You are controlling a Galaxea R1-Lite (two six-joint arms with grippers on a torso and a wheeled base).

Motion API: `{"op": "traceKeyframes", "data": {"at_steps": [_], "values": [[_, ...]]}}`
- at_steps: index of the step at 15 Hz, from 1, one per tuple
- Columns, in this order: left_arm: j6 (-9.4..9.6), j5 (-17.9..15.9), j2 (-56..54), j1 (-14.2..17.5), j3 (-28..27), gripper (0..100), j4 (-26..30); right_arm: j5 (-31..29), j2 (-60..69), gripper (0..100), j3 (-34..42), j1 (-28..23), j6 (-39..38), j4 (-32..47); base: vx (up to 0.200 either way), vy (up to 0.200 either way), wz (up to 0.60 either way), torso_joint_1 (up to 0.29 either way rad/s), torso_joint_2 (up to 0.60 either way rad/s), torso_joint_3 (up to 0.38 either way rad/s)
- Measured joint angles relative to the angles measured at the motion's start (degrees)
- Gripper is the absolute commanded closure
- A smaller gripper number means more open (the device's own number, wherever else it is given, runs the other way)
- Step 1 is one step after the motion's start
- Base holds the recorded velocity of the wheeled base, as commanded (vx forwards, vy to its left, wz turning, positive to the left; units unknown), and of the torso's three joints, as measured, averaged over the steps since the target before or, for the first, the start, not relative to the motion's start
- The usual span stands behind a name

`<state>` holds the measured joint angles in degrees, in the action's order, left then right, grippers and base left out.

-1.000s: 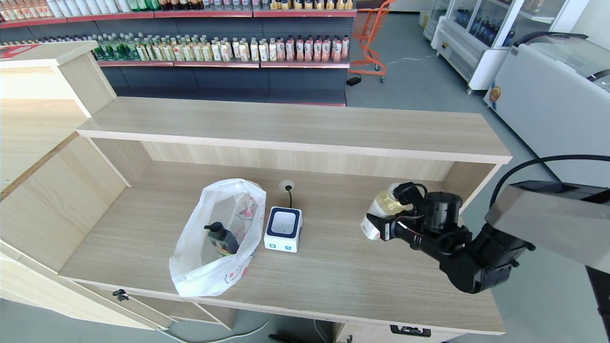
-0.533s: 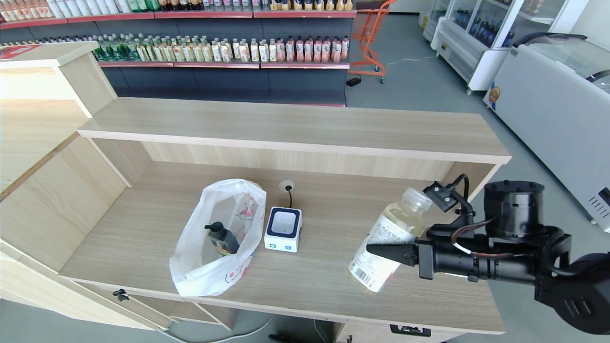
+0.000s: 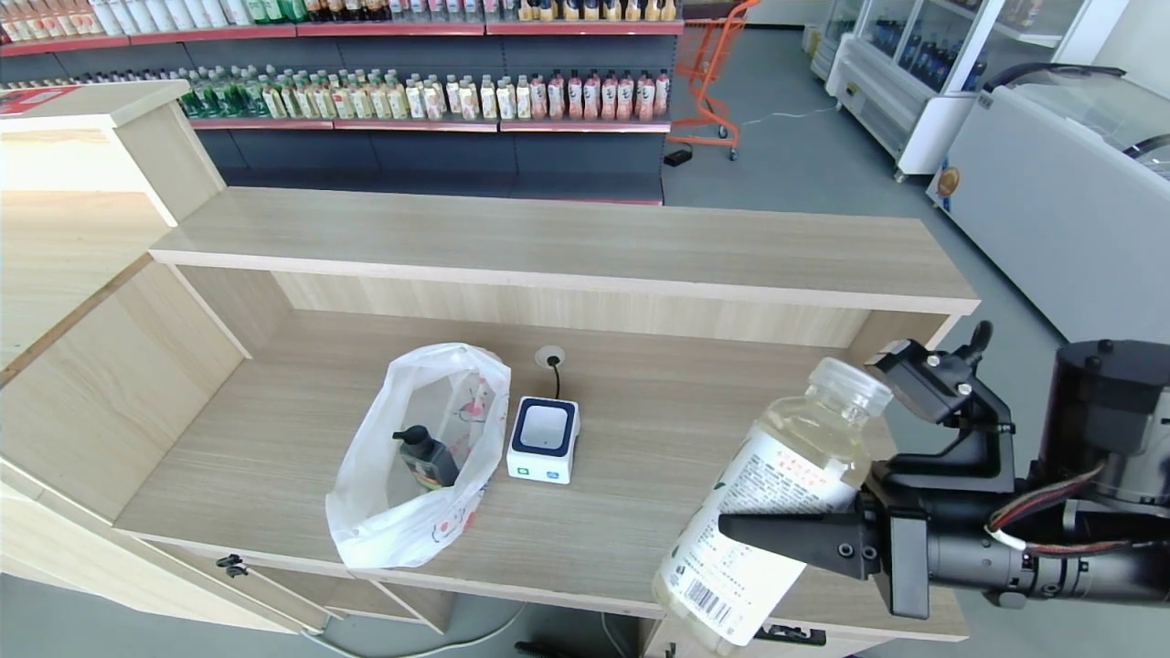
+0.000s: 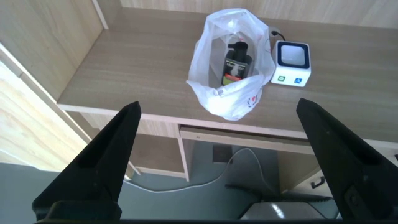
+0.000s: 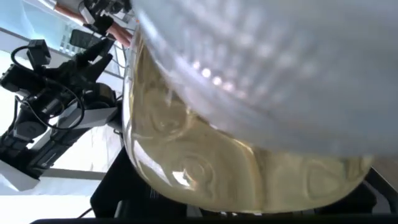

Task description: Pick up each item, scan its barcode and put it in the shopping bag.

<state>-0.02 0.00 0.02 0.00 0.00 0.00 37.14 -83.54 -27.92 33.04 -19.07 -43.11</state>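
Note:
A clear bottle [image 3: 786, 475] of pale yellow liquid with a white label hangs tilted, cap up, above the counter's front right edge; a barcode shows near its base. My right gripper [image 3: 763, 525] is shut on its middle. Its liquid body [image 5: 236, 143] fills the right wrist view. A white shopping bag [image 3: 384, 512] lies open at the counter's middle left, with a dark pump bottle [image 3: 428, 457] inside. The white scanner [image 3: 544, 439] stands just right of the bag. My left gripper [image 4: 217, 109] is open, high above the front edge, looking down on the bag [image 4: 224, 99] and scanner [image 4: 291, 62].
The wooden counter [image 3: 622, 512] has a raised back shelf [image 3: 567, 242] and side walls. The scanner's cable runs to a hole [image 3: 549, 356] behind it. Store shelves with bottles and freezers stand far behind.
The right arm has lifted the bottle off the counter's right side and carried it up and toward the front edge. Bag, scanner and pump bottle have not moved.

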Motion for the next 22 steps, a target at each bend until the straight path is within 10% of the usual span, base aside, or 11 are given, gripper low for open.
{"op": "traceKeyframes", "data": {"at_steps": [22], "values": [[-0.02,0.0,0.0,0.0,0.0,0,0.0,-4.1,-5.9,100,-7.4,4.6,2.3,0.2,0.0,0.0,0.0,0.0,0.0,0.0]]}}
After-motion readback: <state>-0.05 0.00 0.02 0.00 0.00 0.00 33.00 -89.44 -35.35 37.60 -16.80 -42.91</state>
